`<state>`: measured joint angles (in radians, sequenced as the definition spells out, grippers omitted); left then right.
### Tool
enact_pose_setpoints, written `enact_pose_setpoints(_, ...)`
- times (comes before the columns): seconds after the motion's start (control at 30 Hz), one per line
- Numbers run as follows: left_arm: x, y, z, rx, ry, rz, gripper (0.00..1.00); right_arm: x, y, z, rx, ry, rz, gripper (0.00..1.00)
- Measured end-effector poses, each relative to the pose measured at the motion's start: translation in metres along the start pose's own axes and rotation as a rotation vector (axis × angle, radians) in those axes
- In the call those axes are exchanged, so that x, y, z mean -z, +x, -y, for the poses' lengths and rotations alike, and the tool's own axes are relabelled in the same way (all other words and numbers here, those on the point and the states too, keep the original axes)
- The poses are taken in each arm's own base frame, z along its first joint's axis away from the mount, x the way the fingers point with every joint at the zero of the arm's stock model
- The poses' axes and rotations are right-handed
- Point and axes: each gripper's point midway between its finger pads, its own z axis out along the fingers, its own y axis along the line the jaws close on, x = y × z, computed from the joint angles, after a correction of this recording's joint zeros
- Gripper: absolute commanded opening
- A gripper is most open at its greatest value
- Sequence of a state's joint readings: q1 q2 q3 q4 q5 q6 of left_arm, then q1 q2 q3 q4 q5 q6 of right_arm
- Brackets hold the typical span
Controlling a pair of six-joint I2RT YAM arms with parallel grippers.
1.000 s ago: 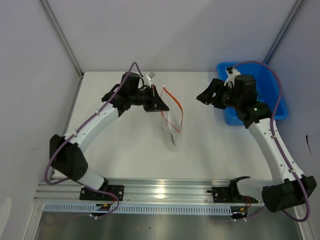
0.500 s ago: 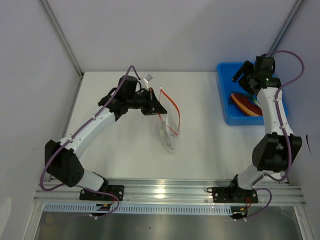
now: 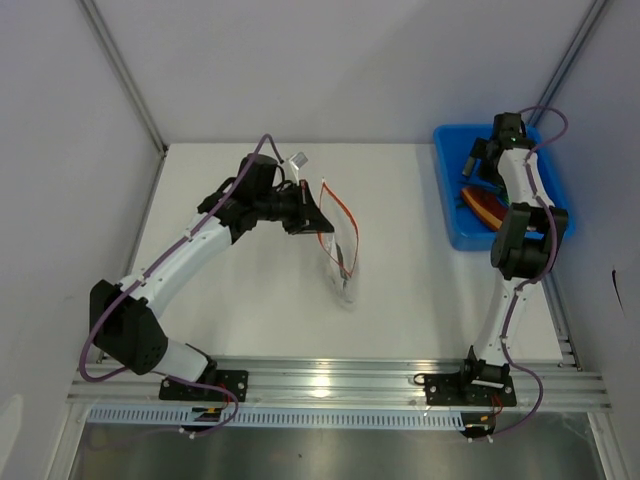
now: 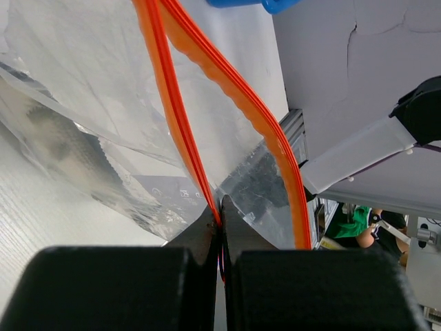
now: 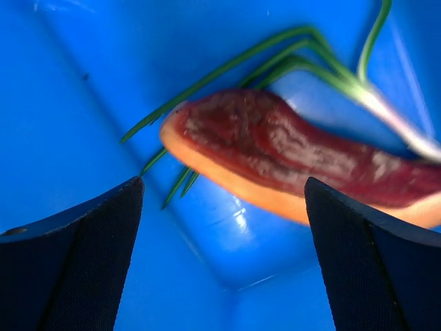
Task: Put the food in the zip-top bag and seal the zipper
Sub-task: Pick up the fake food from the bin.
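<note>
The white counter (image 3: 250,300) carries a blue tray (image 3: 447,200) at its far right. At the counter's middle is the clear zip-top bag (image 3: 342,265), mouth gaping. The left gripper (image 4: 220,221) is clamped on one lip of it at the orange zipper (image 4: 176,117). The right gripper (image 5: 224,207) is spread wide over the tray, above the orange bun-like piece (image 5: 275,155) lying across thin green leaf strips (image 5: 227,69).

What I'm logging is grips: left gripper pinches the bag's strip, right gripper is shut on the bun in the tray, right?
No, the right wrist view shows the right gripper open, with the bun lying free in the tray. The rest stands.
</note>
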<state>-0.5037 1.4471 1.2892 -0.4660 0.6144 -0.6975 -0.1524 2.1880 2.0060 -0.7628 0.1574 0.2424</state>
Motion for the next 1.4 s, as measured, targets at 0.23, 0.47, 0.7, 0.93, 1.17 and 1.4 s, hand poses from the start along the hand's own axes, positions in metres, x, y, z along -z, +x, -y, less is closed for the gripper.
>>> enact_pose_setpoints(0.23, 0.001, 0.002, -0.001, -0.001, -0.007, -0.009, 0.01, -0.009, 0.003, -0.009, 0.260, 0.052, 0.008, 0.99)
enact_pose_setpoints(0.47, -0.002, 0.003, -0.005, -0.007, -0.013, -0.022, 0.01, -0.014, 0.009, -0.009, 0.402, 0.059, -0.018, 0.99)
enact_pose_setpoints(0.7, -0.003, 0.008, -0.009, 0.001, -0.025, -0.047, 0.01, -0.029, 0.023, 0.004, 0.444, 0.083, -0.076, 0.99)
enact_pose_setpoints(0.93, -0.002, 0.011, -0.011, 0.001, -0.032, -0.057, 0.01, -0.041, 0.034, 0.006, 0.470, 0.084, -0.114, 0.99)
enact_pose_setpoints(1.17, -0.002, 0.008, -0.009, 0.002, -0.032, -0.058, 0.01, -0.060, 0.043, 0.006, 0.516, 0.100, -0.153, 0.99)
enact_pose_setpoints(1.4, -0.004, 0.009, -0.011, 0.005, -0.042, -0.068, 0.01, -0.070, 0.035, 0.005, 0.518, 0.134, -0.130, 0.78)
